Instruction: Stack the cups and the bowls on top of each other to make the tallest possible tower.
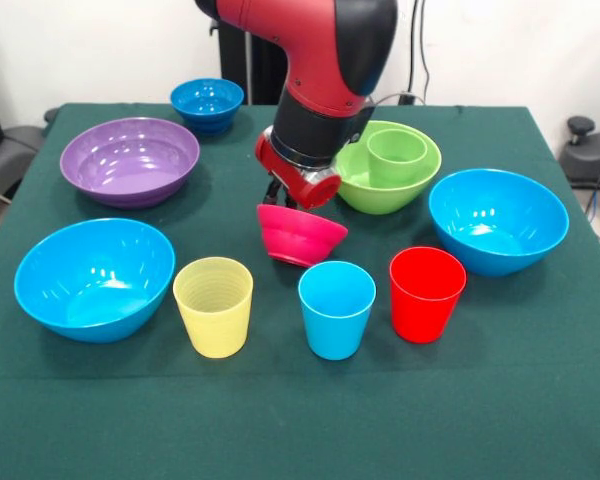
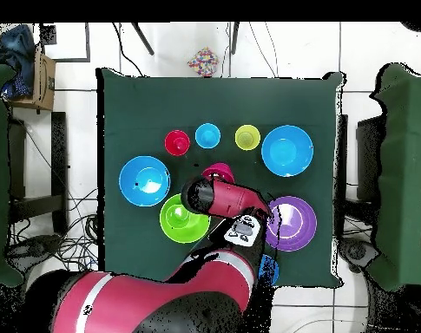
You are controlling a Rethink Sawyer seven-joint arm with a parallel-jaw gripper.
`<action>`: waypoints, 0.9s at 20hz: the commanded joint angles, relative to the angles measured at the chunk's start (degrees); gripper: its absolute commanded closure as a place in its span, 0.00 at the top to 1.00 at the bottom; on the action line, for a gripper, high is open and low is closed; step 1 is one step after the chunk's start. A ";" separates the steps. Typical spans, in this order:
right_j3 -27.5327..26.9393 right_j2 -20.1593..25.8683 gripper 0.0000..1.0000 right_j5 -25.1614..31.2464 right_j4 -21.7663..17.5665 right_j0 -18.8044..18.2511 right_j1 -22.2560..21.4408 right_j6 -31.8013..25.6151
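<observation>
My gripper (image 1: 280, 197) reaches down at the table's middle and is shut on the rim of the small pink-red bowl (image 1: 302, 237), which hangs tilted just above the cloth; the bowl also shows in the overhead view (image 2: 219, 170). The green cup (image 1: 397, 157) stands inside the large lime-green bowl (image 1: 354, 187), just beside my wrist. The pale yellow cup (image 1: 213, 306), light blue cup (image 1: 336, 309) and red cup (image 1: 426, 293) stand upright in a row at the front. Two large light blue bowls (image 1: 95, 278) (image 1: 498, 221) sit at either side.
The wide purple bowl (image 1: 130, 160) and the small dark blue bowl (image 1: 207, 104) sit at the back left. The green tablecloth (image 1: 300, 420) ends at the front edge. In the overhead view my arm (image 2: 161, 295) covers the near part of the table.
</observation>
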 commanded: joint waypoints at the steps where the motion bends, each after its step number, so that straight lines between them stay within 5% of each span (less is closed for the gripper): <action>1: -0.28 5.82 0.00 0.69 0.88 -1.22 0.20 5.45; 12: -1.29 3.24 0.00 2.82 2.03 0.70 0.99 7.39; 18: -2.68 6.16 0.00 8.49 1.45 -3.42 -1.11 3.21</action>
